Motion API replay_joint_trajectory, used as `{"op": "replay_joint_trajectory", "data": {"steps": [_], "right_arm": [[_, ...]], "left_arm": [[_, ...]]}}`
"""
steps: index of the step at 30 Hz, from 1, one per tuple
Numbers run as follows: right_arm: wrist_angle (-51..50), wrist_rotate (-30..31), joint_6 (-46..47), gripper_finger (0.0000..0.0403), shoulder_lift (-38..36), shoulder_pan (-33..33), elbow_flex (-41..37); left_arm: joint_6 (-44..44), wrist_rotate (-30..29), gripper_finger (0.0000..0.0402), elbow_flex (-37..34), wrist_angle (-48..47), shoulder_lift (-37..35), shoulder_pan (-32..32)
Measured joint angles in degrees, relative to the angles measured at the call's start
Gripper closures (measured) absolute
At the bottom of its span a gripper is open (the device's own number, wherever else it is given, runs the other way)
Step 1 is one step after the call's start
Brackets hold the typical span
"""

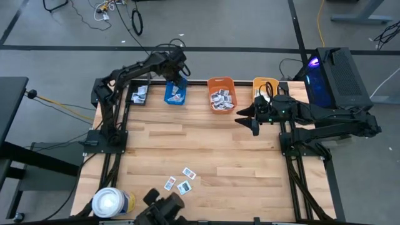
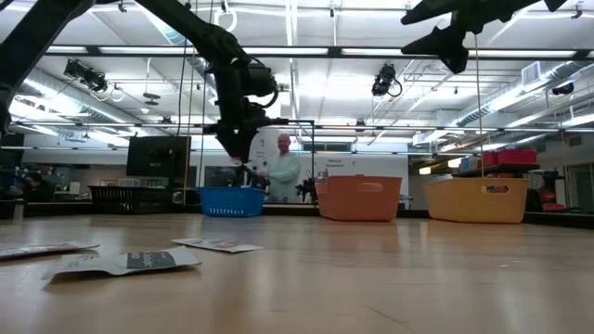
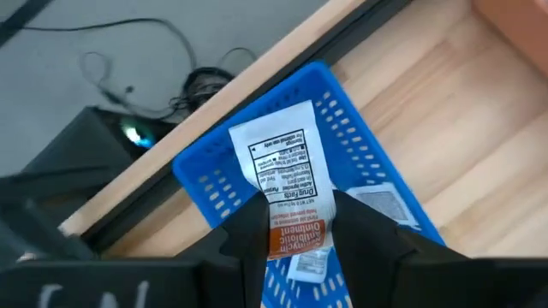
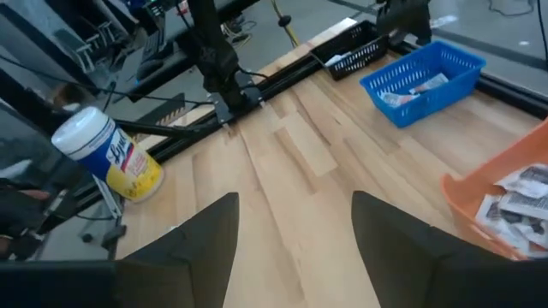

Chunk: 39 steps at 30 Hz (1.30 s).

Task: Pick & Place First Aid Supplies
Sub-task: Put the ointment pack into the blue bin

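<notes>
Left gripper (image 3: pixel 295 233) pinching a packet (image 3: pixel 285 178) over blue bin (image 1: pixel 175 95) at 12 o'clock; right gripper (image 4: pixel 295 224) open, empty.

Grey concrete floor (image 1: pixel 206 25) strewn with black cables (image 1: pixel 136 22); long ceiling strip lights (image 2: pixel 306 51) brighten the open workshop.

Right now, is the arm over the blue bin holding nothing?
No, the left gripper's fingers pinch a white packet with red print, held above the blue bin.

Left gripper (image 2: pixel 243 165) above blue bin (image 2: pixel 231 201), packets (image 2: pixel 121 263) lying nearer
</notes>
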Motion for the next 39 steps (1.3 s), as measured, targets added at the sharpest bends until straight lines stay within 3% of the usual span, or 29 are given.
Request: {"op": "replay_joint_trajectory", "data": {"steps": [5,13,17,25,39], "right_arm": [[-0.05,2.75,1.76,0.0174,1.0,0.02,0.0],[-0.07,5.89,2.93,0.0174,2.29,0.02,0.0],[-0.07,5.88,3.4,0.0174,2.36,0.02,0.0],[-0.13,5.88,2.95,0.0174,2.36,0.01,0.0],[-1.28,5.28,-1.16,0.0174,2.36,0.02,0.0]], "left_arm": [[2.25,4.89,0.0256,-0.02,0.94,0.0,1.76],[2.15,4.87,0.0152,-0.07,-1.11,0.0,1.88],[1.22,4.87,0.0122,-0.09,-1.76,0.0,1.52],[0.19,4.86,0.0121,-0.13,-5.19,-2.06,-2.68],[1.22,2.75,0.0126,-0.13,-5.38,-9.01,-18.69]]}}
